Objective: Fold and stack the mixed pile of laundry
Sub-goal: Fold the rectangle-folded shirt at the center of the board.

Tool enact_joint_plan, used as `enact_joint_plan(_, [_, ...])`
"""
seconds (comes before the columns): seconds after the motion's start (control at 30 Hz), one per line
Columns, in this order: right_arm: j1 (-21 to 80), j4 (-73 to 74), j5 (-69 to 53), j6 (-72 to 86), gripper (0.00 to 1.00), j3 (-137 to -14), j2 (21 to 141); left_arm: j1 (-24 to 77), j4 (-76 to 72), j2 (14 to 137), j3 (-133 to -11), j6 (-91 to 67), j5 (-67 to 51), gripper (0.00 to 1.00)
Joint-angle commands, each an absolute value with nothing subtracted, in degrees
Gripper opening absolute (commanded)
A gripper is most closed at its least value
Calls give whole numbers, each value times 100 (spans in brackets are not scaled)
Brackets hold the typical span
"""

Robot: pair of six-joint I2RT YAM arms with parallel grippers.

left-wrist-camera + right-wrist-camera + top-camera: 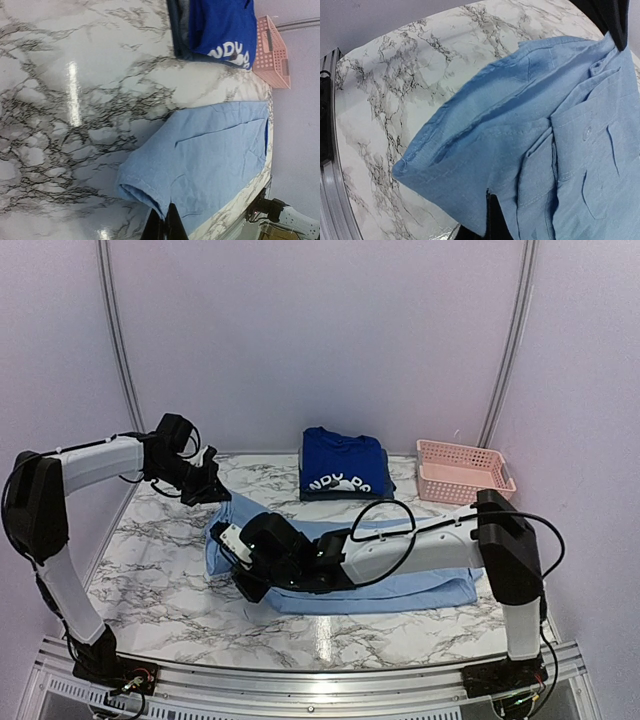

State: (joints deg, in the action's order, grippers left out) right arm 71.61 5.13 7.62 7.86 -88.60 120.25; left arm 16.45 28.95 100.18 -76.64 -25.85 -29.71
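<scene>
Pinching light-blue shirt: left gripper clamped on far corner, right gripper clamped on near-left edge.

A pink lattice basket sits at the far right corner of the marble table

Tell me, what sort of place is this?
Most likely a robotics test booth, not a home: a left arm and right arm bolted to a marble-patterned table, plain pale walls closing it in, a light-blue shirt and pink basket as practice props.
</scene>
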Motion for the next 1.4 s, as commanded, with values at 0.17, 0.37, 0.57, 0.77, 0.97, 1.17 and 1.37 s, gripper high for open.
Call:
enact_joint_plan(0.17, [7042,-303,1073,1431,0,-7337,10757,2568,2952,10397,-8850,-2925,-3279,0])
enact_joint_plan(0.37, [6952,-513,1403,1858,0,-6089,9642,3305,2817,11154,-9788,-3158,-3292,0])
enact_joint_plan(0.57, [6723,-738,1599,2440,0,-4727,8640,3842,2416,12272,-10833,-3549,-3314,0])
enact_joint_plan(0.77, [6377,-874,1585,2895,0,-3644,8064,4200,2264,13541,-11547,-3775,-3353,0])
enact_joint_plan(0.97, [6206,-1206,1152,3407,0,-3371,8681,4245,2256,13891,-11102,-3747,-3052,0])
enact_joint_plan(1.17, [6231,-1515,302,3517,0,-3842,9638,4043,2259,13411,-10176,-3656,-2872,0])
enact_joint_plan(1.37, [6603,-1572,-188,3293,0,-5016,10453,3574,2259,12127,-8845,-3222,-2704,0])
